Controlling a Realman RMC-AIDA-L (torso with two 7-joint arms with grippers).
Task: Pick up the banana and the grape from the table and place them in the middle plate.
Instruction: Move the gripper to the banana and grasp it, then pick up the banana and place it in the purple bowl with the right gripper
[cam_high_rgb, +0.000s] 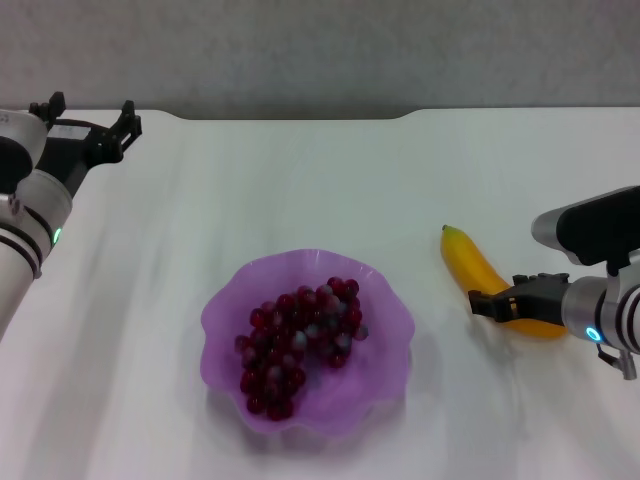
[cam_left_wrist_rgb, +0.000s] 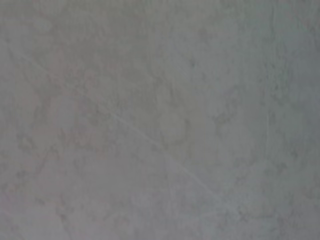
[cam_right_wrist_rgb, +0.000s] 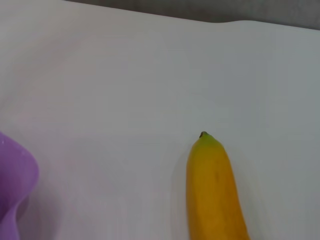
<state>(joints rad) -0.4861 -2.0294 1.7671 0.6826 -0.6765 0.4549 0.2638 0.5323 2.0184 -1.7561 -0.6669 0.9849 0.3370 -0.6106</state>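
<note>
The table (cam_high_rgb: 300, 180) is carrying everything. The plate (cam_high_rgb: 225, 310) is sitting near its front middle, with the grape (cam_high_rgb: 298, 345) bunch already lying inside it. The banana (cam_high_rgb: 475, 270) is lying on the table to the right of the plate, well apart from it, its greenish tip pointing away from the robot. The right gripper (cam_high_rgb: 490, 303) is sitting at the banana's near half, its dark fingers straddling the fruit; whether they are gripping cannot be told. The left gripper (cam_high_rgb: 95, 125) is resting at the far left, jaws spread.

We list: grape (cam_high_rgb: 300, 345) heaped in purple middle plate (cam_high_rgb: 385, 372); yellow banana (cam_high_rgb: 478, 275) flat on white table (cam_high_rgb: 300, 180), at right gripper (cam_high_rgb: 494, 303).
</note>
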